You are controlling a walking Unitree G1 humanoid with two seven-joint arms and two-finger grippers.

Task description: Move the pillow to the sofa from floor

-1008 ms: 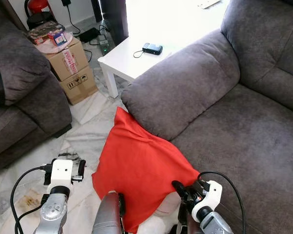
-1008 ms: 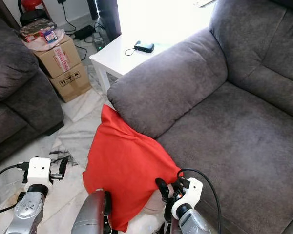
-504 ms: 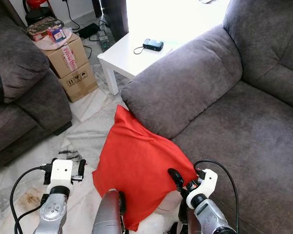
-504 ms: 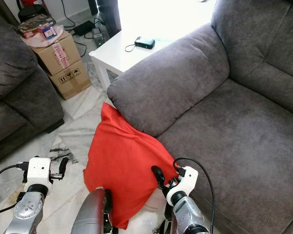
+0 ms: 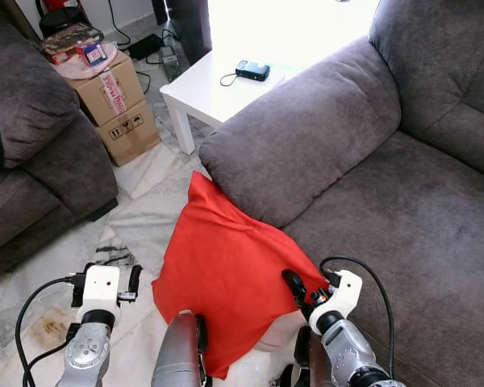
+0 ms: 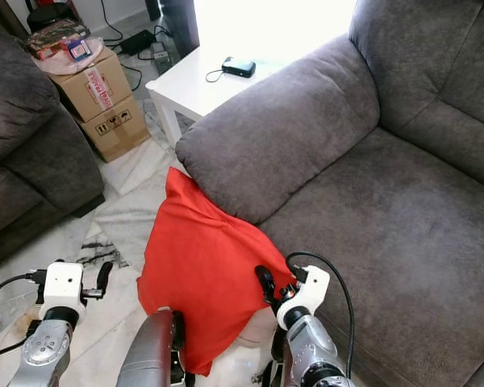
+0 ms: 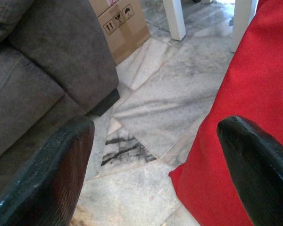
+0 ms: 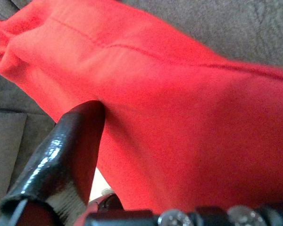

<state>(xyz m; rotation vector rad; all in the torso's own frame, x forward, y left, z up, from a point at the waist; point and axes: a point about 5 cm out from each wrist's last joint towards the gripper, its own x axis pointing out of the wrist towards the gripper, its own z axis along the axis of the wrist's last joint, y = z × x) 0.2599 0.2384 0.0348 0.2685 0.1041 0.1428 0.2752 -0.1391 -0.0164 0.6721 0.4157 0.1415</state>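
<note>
The red pillow [image 5: 226,278] stands tilted on the marble floor [image 5: 145,218], its upper corner leaning against the front of the grey sofa [image 5: 371,201] just below the armrest, its lower edge down near my knees. My right gripper [image 5: 300,292] is at the pillow's right-hand corner, beside the sofa's seat cushion. In the right wrist view one black finger [image 8: 68,146] presses into the red fabric, and the cloth bulges across the space in front of it; my other finger is hidden behind the pillow, so the gripper looks closed on that corner, though I cannot see the far side of the pinch.

My left gripper [image 7: 153,165] hangs low on the other side, over bare floor, with its two fingers spread wide and nothing between them. The pillow's left edge sits just beside one fingertip in the left wrist view, without touching.

Beyond the pillow a white side table [image 5: 218,93] stands against the sofa arm with a small dark device [image 5: 252,71] on it. Two stacked cardboard boxes [image 5: 121,109] sit to the left, next to a second grey sofa [image 5: 40,153]
</note>
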